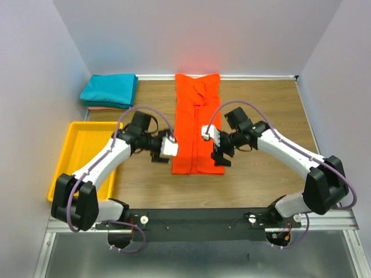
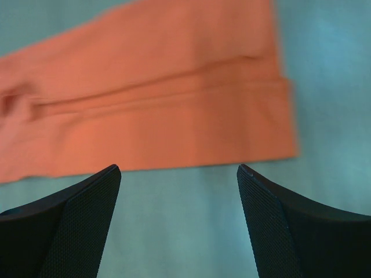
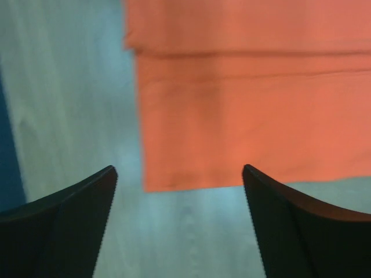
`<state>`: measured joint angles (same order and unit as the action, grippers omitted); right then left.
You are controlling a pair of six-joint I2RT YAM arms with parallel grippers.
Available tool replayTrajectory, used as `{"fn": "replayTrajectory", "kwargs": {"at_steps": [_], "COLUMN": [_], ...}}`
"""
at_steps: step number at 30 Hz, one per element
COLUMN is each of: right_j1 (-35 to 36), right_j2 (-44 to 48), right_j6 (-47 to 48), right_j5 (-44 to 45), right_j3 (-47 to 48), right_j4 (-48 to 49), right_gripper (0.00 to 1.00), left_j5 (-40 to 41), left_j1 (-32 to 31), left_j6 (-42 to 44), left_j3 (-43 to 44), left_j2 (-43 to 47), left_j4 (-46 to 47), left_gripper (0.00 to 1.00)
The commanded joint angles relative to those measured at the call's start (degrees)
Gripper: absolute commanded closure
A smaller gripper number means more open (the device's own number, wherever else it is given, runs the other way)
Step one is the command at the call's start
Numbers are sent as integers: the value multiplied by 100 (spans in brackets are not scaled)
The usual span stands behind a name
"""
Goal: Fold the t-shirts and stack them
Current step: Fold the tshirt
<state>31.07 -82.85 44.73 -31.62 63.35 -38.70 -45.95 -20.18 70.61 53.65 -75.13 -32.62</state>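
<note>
An orange-red t-shirt (image 1: 197,124) lies on the wooden table as a long narrow strip, both sides folded in, running from the back wall towards me. Its near end shows in the left wrist view (image 2: 151,110) and the right wrist view (image 3: 249,104). My left gripper (image 1: 157,154) hovers just left of the strip's near end, open and holding nothing (image 2: 178,169). On the strip's right side, my right gripper (image 1: 220,156) is open and empty too (image 3: 179,169). A folded teal t-shirt (image 1: 109,90) rests on a pale pink one (image 1: 105,106) at the back left.
A yellow plastic tray (image 1: 81,153) sits at the left, partly under my left arm. Grey walls enclose the table on the left, back and right. Bare wood lies right of the orange-red t-shirt.
</note>
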Motion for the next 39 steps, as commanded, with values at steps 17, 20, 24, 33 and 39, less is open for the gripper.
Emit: {"fn": "replayTrajectory", "kwargs": {"at_steps": [17,20,24,33,39], "right_j1": [699,707,734,795,874], "right_j2": [-293,-381,-416,-495,-443], "right_j6": [598,668,818,915,959], "right_j5": [937,982,1061,1202,1219], "right_j3": [-1844,-1888,-2046,-2239,-2371], "right_j4": [1320,1383,1435,1567,1602], "right_gripper": [46,48,52,53,51], "left_j5": [1088,1124,1133,1141,1168], "left_j1": [-1216,-1216,-1233,-1374,-1400], "left_j6": [-118,-65,32,93,41], "left_j3": [-1506,-1506,-1498,-1498,-1568], "left_j2": [-212,-317,-432,-651,-766], "left_j4": [1205,1188,1144,889,933], "left_gripper": [46,45,44,44,45]}}
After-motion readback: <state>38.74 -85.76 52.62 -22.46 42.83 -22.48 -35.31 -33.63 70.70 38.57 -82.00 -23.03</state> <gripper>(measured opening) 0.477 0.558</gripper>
